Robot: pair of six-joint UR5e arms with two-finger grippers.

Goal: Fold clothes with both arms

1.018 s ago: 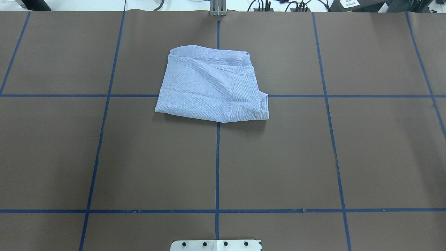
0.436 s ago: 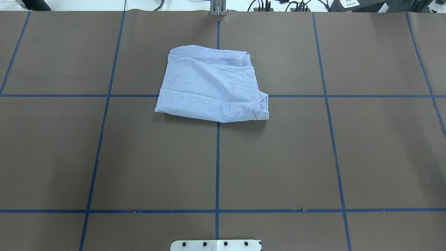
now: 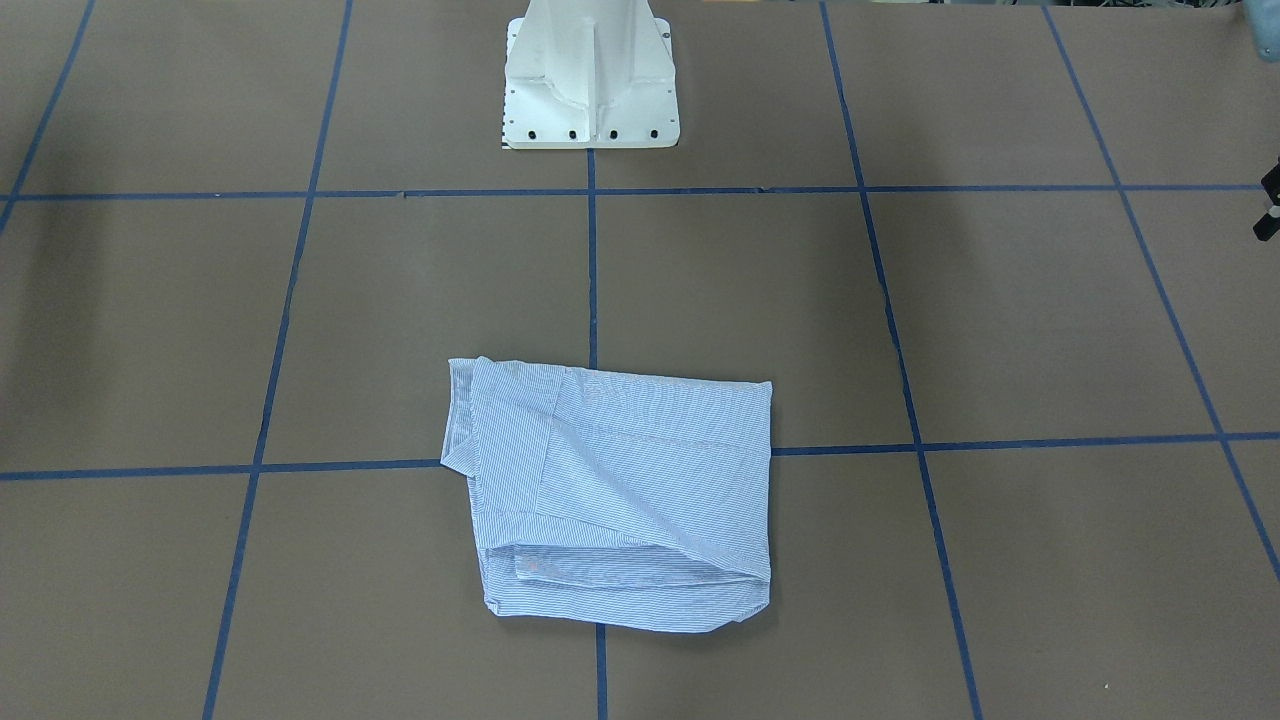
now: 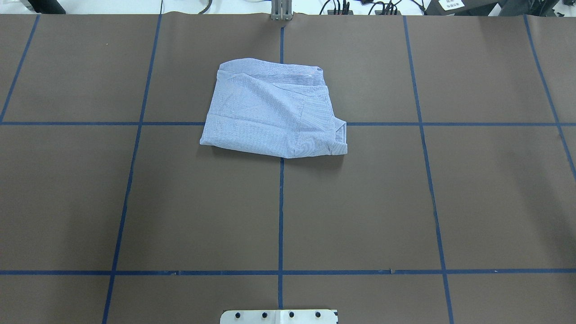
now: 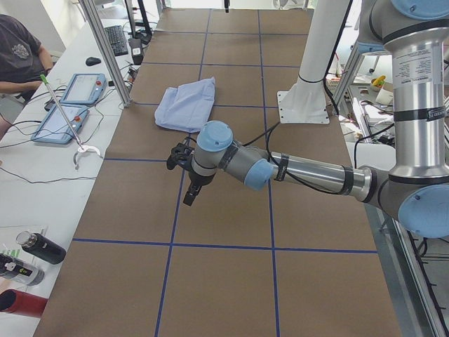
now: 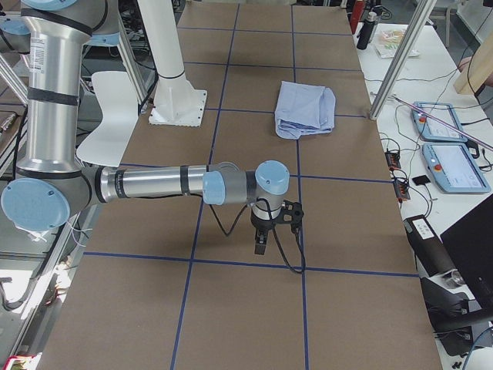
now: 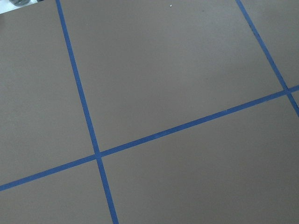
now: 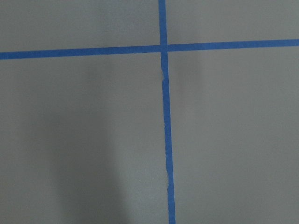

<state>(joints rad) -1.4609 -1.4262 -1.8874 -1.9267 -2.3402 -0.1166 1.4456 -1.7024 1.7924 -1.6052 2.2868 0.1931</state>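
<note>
Shirt [image 4: 270,112] is lying folded on the brown table [image 4: 450,202], out in front of the white pedestal [image 3: 590,70] and well apart from it. Left arm [image 5: 309,172] and right arm [image 6: 154,183] are stretching low over the table on either side of the pedestal. Whether the left gripper [image 5: 188,201] and right gripper [image 6: 260,248] are clenched or released, I cannot tell.

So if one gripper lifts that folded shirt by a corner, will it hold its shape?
Probably not: the shirt is thin, creased cloth, so it would likely droop and unfold. Its loose stacked layers may slide apart if pushed.
</note>
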